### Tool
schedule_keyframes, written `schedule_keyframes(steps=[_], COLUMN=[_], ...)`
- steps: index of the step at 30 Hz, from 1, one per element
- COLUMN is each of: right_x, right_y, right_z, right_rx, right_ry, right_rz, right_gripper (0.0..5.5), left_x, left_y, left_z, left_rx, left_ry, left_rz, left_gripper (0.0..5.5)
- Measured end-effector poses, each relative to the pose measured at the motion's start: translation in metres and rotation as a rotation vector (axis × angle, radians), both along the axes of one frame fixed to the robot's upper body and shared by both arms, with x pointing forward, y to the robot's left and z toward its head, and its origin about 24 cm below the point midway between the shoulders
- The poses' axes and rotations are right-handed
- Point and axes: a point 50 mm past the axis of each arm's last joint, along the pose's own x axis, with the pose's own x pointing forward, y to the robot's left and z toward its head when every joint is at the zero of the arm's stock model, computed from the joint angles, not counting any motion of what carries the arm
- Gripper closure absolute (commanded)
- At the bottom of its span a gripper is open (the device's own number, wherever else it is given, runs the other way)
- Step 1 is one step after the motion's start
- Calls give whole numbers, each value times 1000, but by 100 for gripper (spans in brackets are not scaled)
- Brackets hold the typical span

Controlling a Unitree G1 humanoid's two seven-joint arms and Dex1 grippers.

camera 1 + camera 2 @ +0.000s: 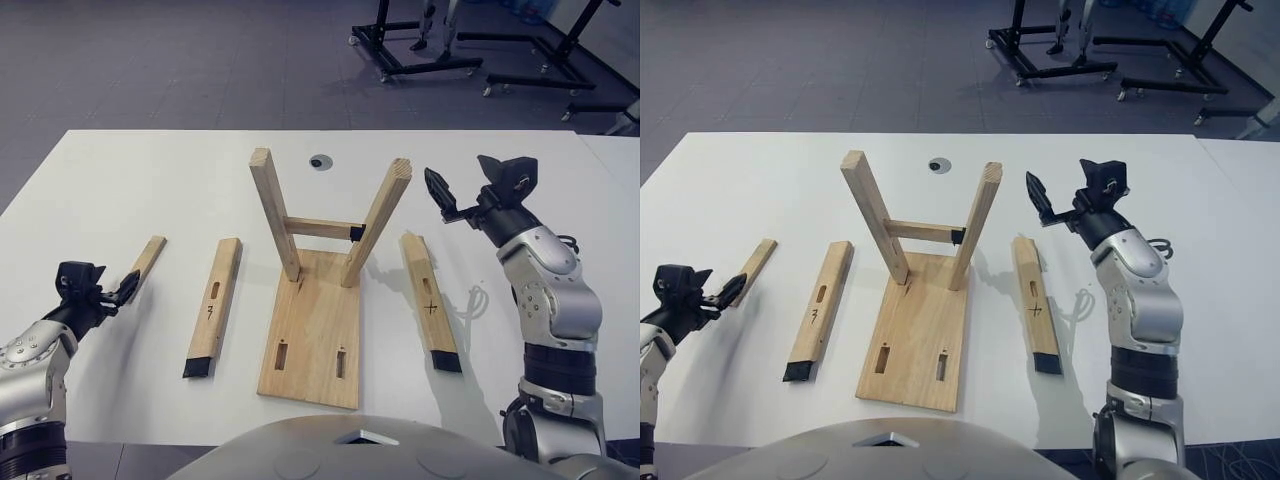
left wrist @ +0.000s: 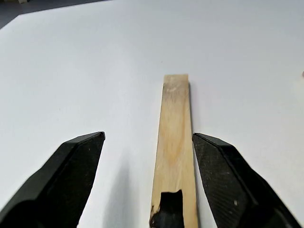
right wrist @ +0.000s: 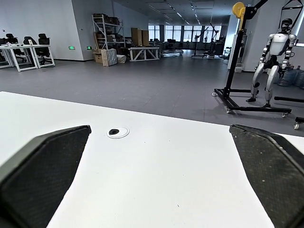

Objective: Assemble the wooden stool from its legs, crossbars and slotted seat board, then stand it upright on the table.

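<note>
Seat board (image 1: 312, 325) on worktop (image 1: 120, 180), two legs (image 1: 276, 212) standing; left claw (image 2: 148, 137) open astride crossbar (image 2: 175, 142); right claw (image 1: 470, 186) open, empty

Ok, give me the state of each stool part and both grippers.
Seat board: flat on table; near slots empty.
Standing legs: two, upright in the board's far end, splayed.
Fitted crossbar: joined between the standing legs.
Left loose leg: lying flat, unfitted.
Right loose leg: lying flat, unfitted.
Loose crossbar: lying flat between left gripper's fingers.
Left gripper: open.
Right gripper: open, empty, raised above table.
</note>
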Motion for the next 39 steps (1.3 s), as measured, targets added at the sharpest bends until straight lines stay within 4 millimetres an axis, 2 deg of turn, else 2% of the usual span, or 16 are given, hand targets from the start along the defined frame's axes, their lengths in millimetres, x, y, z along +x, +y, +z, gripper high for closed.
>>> schedule_keyframes(steps=[5,14,32,36,39], right_x=[6,7,8,8,8], right_y=[4,3,5,5,4], right_z=[8,5,5,4,5], right_rx=[2,10,50,53,52], right_ry=[-29,-16,-26,-14,-15], right_rz=[28,25,23,16,4], right_gripper=[10,10,10,10,10], left_x=[3,6,5,4,4], left_y=[-5,-3,-10,-11,-21], left_z=[-9,-7,-9,-9,-9], left_rx=[-18,-14,-143,-155,-264], left_ry=[20,39,62,57,17], left_rz=[-50,-97,-154,-161,-201], left_gripper=[212,212,501,511,511])
